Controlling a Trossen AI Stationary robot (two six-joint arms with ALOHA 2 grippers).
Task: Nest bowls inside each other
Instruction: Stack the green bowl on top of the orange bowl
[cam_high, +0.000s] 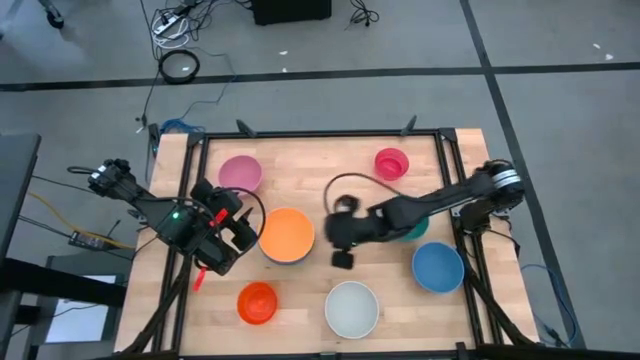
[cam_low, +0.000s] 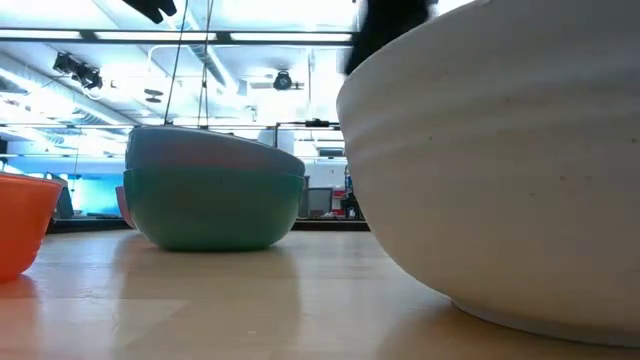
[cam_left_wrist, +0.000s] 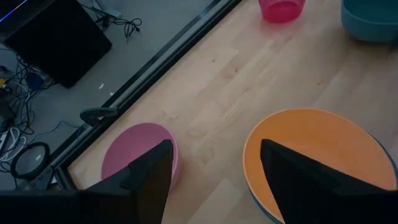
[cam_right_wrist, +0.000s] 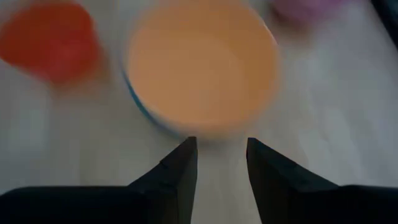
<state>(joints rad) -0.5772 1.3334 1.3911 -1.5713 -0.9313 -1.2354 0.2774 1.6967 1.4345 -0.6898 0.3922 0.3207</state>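
No text, label, brand, number or sign can be read anywhere in these views, whether on the bowls, the table, the arms or the room behind.

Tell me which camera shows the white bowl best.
The high view: the white bowl shows whole, rim and inside, at the table's near edge. The low view shows only its side, up close and cut off. Neither wrist view shows it.
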